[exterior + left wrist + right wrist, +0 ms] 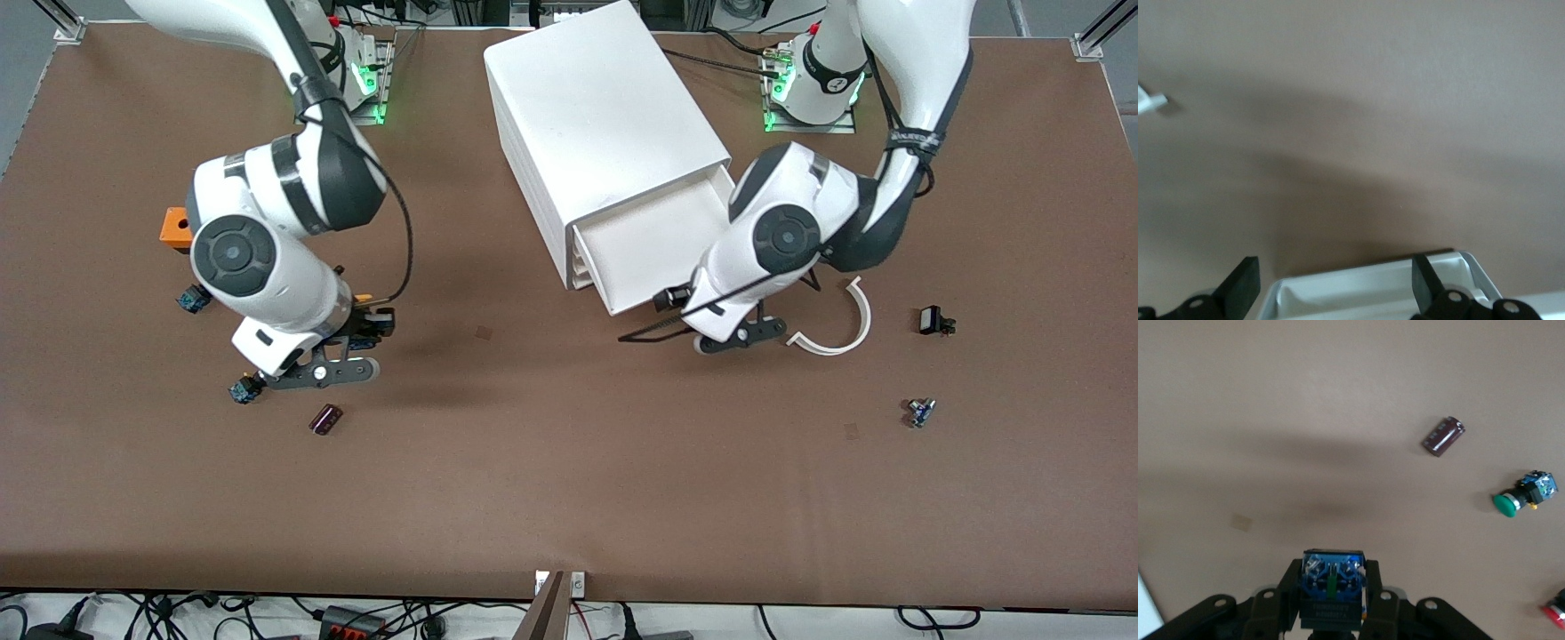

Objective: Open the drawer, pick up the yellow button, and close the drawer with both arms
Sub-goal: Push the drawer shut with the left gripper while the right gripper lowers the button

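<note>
The cabinet (596,124) stands mid-table with its topmost drawer (649,249) pulled out. My left gripper (717,322) is at the drawer's front corner. In the left wrist view it (1335,285) is open, one finger over the drawer and the other past its side, not closed on it. My right gripper (364,347) is over the table toward the right arm's end, shut on the button (360,341). The button's blue-and-black body (1331,587) shows between the fingers in the right wrist view, and an orange bit shows at its top in the front view.
A green-capped button (244,389) (1521,495), a red-capped one (1555,613), a maroon cylinder (325,419) (1443,436) and an orange block (175,227) lie near my right gripper. A white curved piece (863,305) and two small parts (933,320) (920,412) lie toward the left arm's end.
</note>
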